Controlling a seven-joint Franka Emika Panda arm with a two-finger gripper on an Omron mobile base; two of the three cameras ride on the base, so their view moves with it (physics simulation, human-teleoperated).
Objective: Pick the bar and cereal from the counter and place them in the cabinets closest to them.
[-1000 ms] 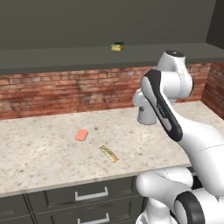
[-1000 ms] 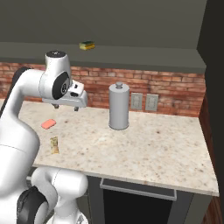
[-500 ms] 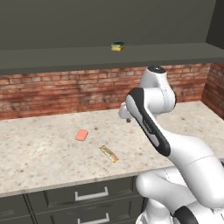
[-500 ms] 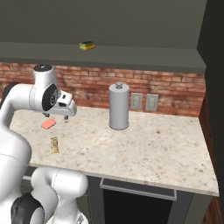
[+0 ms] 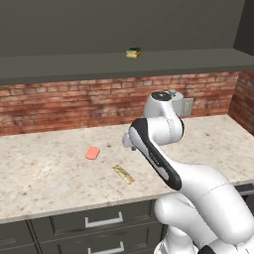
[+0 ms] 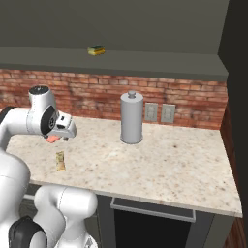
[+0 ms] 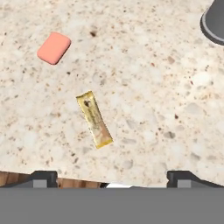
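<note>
Bar (image 7: pixel 94 119) — thin, shiny gold oblong — on speckled counter (image 7: pixel 166 78).

counter (image 5: pixel 59 173): bar (image 7: pixel 94 119); pink block (image 7: pixel 54 47); canister (image 6: pixel 131 117)

bars: I see one (image 7: pixel 94 119), golden
pink blocks: one (image 7: pixel 54 47), at my 10 o'clock
canisters: one (image 6: pixel 131 117)
cereal boxes: none
wall outlets: two (image 6: pixel 159 112)

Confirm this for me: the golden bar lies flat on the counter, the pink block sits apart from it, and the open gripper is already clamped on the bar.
Not quite. The gripper is not clamped on anything: the hand view shows its fingertips spread wide above the counter, with the bar lying free ahead of them. The rest holds: the bar lies flat and the pink block sits apart from it.
</note>
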